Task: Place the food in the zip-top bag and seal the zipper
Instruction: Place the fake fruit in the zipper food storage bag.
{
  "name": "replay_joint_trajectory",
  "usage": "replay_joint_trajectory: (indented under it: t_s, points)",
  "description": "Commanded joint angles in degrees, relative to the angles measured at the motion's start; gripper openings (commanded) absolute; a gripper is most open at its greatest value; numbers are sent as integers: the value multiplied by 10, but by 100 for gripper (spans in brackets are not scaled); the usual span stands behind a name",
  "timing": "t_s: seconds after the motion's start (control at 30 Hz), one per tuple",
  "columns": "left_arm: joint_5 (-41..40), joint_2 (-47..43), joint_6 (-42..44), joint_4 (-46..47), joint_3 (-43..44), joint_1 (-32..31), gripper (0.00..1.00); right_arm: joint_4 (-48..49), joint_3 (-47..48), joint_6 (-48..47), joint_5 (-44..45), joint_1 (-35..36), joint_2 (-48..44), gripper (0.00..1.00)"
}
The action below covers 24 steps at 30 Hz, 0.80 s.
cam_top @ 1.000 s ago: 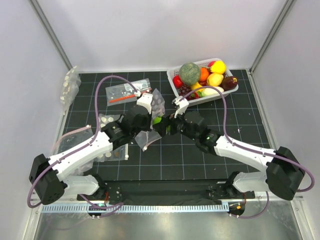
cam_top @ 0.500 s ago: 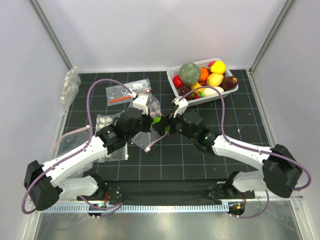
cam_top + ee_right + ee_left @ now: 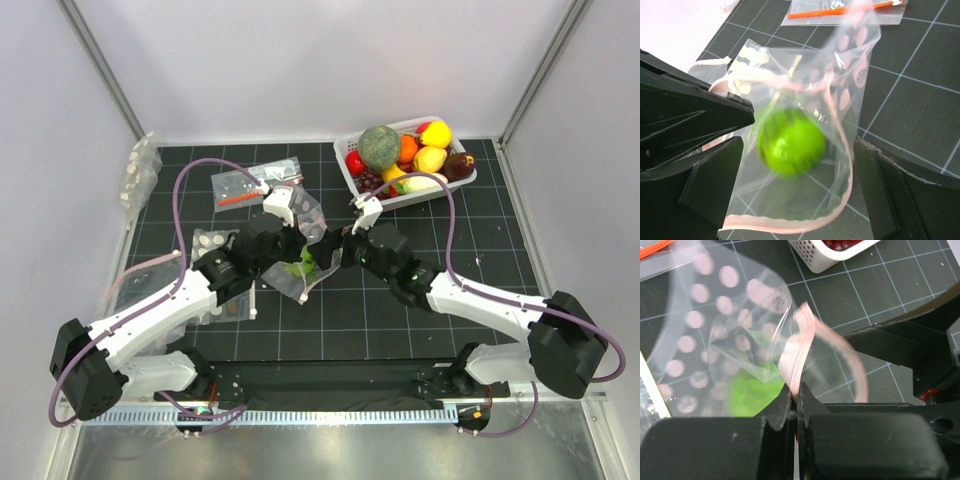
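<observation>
The zip-top bag (image 3: 312,210), clear with white dots, hangs open between my two grippers. My left gripper (image 3: 293,258) is shut on its pink zipper (image 3: 802,340), jaws pinched on the strip in the left wrist view (image 3: 799,390). A green round fruit (image 3: 790,140) sits inside the bag (image 3: 850,75), blurred; it also shows through the plastic in the left wrist view (image 3: 747,395) and from above (image 3: 301,266). My right gripper (image 3: 800,195) is open and empty at the bag's mouth, fingers either side of the pink rim (image 3: 840,165). The remaining food lies in the white basket (image 3: 350,176).
The basket with several toy fruits stands at the back right. A clear bag with an orange-red stick (image 3: 245,190) lies at the back left. More dotted bags lie at the left (image 3: 212,245) and by the left wall (image 3: 140,170).
The green fruit has left my right gripper and dropped into the bag. The right gripper's fingers are apart now. The left gripper still holds the bag's rim.
</observation>
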Motion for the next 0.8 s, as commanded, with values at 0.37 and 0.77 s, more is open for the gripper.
replay_joint_trajectory:
  t_s: [0.37,0.77]
  points:
    - [-51,-3,-6,10,5,15,0,-142,89,24,98,3,8,74]
    - [-108,8,38,-39,36,-4,0,-83,81,13,19,4,25,1]
